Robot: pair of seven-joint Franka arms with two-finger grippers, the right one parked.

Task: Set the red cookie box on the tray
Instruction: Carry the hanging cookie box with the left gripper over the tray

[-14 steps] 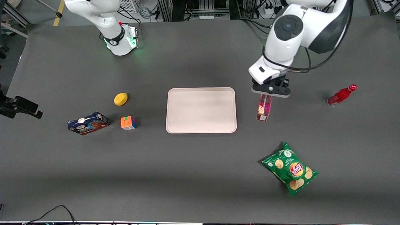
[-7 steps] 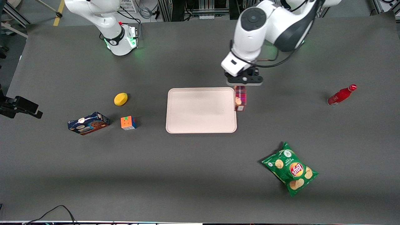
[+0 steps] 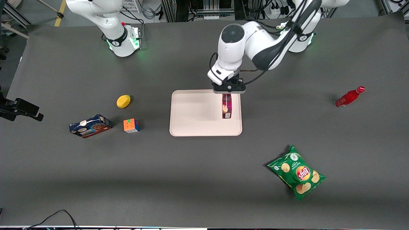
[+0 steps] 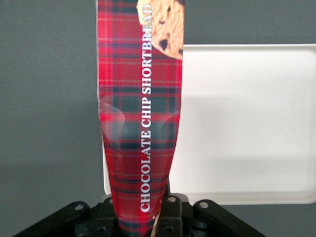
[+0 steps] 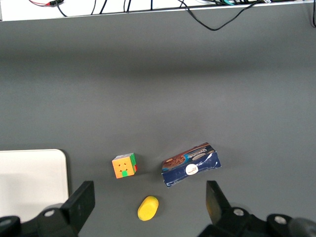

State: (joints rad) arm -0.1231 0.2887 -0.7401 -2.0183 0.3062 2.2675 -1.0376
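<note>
Okay, I see a dark grey table (image 3: 191, 179) with cables and racks along its farther edge. Tray (image 3: 195, 111) sits mid-table. My gripper (image 3: 229, 93) hangs over the tray's working-arm end, fingers clamped on the red cookie box (image 3: 227, 108); box is held long axis about level, pointing toward the table's near edge.

The front camera looks steeply down over the whole table (image 3: 64, 179). The left wrist camera sits close above its gripper (image 4: 143, 222). Every view catches the tray (image 3: 191, 127).
</note>
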